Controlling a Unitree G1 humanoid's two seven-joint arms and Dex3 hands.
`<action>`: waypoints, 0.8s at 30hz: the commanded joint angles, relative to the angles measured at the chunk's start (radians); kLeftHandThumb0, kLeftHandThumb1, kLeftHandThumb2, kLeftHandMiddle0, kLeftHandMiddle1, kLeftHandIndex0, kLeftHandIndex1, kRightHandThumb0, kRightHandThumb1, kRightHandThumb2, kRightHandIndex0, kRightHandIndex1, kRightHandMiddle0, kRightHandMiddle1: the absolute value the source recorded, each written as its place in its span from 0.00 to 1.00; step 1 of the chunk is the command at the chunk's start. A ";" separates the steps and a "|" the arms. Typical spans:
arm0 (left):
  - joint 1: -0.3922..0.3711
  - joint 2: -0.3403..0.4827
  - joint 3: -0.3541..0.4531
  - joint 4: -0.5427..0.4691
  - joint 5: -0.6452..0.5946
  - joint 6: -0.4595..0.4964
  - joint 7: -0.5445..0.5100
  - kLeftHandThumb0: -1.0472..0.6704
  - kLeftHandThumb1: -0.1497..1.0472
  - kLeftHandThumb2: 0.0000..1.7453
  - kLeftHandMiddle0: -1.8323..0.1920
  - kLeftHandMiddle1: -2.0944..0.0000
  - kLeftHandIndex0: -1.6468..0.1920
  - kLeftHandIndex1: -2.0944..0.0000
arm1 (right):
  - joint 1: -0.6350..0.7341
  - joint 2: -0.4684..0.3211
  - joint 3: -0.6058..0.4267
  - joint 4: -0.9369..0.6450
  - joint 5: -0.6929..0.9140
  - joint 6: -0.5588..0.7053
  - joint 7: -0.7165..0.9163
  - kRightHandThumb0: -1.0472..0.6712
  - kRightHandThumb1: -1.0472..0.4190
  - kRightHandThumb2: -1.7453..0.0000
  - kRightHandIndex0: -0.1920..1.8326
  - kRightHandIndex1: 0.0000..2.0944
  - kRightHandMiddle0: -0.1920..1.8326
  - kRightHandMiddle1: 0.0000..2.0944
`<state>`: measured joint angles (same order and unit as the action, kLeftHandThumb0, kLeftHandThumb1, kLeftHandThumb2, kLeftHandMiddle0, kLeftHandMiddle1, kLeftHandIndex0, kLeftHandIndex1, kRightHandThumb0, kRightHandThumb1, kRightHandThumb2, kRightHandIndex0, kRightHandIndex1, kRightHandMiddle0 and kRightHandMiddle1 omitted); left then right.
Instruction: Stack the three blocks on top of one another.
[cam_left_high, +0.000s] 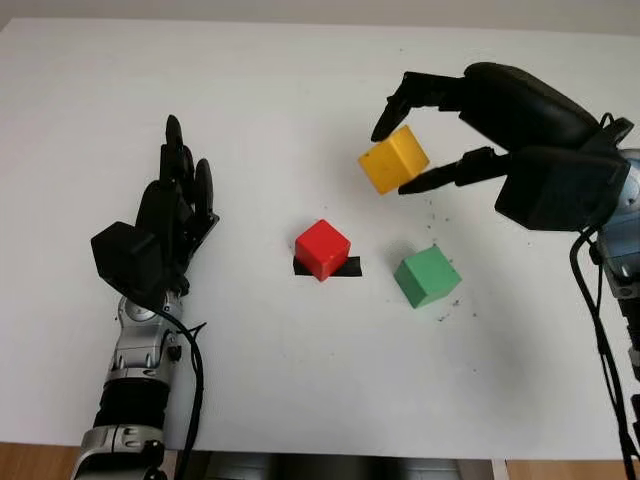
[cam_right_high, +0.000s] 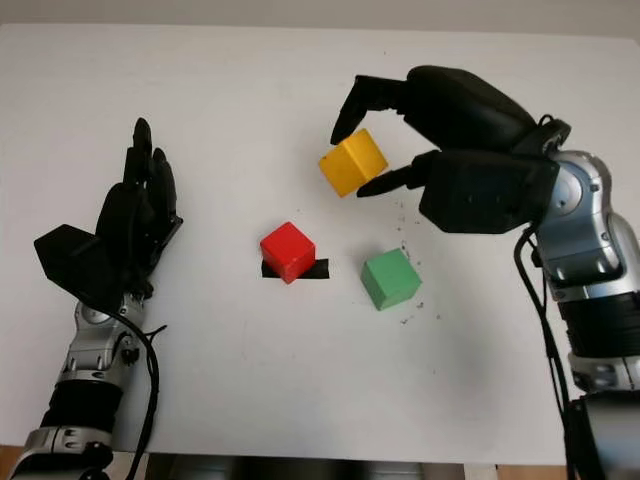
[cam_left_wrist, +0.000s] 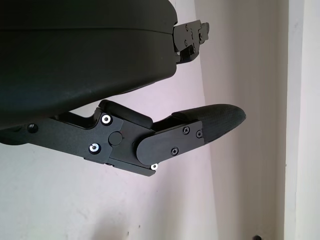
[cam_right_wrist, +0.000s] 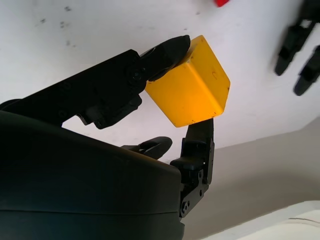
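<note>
Head views: on a white tabletop (cam_left_high: 300, 400), a small red cube block (cam_left_high: 322, 248) sits on a strip of black tape (cam_left_high: 345, 268). A green cube block (cam_left_high: 427, 276) rests just right of the red one. The black right hand (cam_left_high: 395, 160) pinches a yellow cube block (cam_left_high: 394, 159) in the air, beyond and right of the red block. The open left hand (cam_left_high: 165, 225) is well left of it.

Right wrist view: fingertips (cam_right_wrist: 170, 47) press opposite faces of the yellow block (cam_right_wrist: 192, 85). It looks rigid, light and smooth, so flat opposing faces seem the safest hold.

Left wrist view: the left hand (cam_left_wrist: 200, 127) holds nothing.
</note>
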<state>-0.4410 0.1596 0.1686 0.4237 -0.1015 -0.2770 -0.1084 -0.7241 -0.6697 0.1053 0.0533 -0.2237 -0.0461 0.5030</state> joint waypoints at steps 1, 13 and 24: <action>0.036 -0.010 -0.008 -0.005 0.007 -0.008 0.007 0.20 1.00 0.40 1.00 1.00 1.00 1.00 | -0.009 0.030 -0.020 -0.040 0.048 0.065 0.028 0.38 0.03 0.97 0.31 0.01 0.24 0.73; 0.052 -0.025 -0.015 -0.021 0.014 -0.010 0.028 0.20 1.00 0.39 1.00 1.00 1.00 1.00 | -0.033 0.098 0.061 -0.069 0.071 0.172 0.139 0.39 0.04 0.97 0.29 0.01 0.24 0.75; 0.046 -0.037 -0.018 -0.011 0.023 -0.027 0.049 0.20 1.00 0.39 1.00 1.00 1.00 1.00 | -0.171 0.072 0.178 -0.089 -0.078 0.297 0.285 0.40 0.05 0.97 0.28 0.01 0.22 0.77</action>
<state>-0.4256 0.1356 0.1555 0.4021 -0.0822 -0.2976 -0.0647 -0.8608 -0.5854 0.2728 -0.0045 -0.2900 0.2436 0.7750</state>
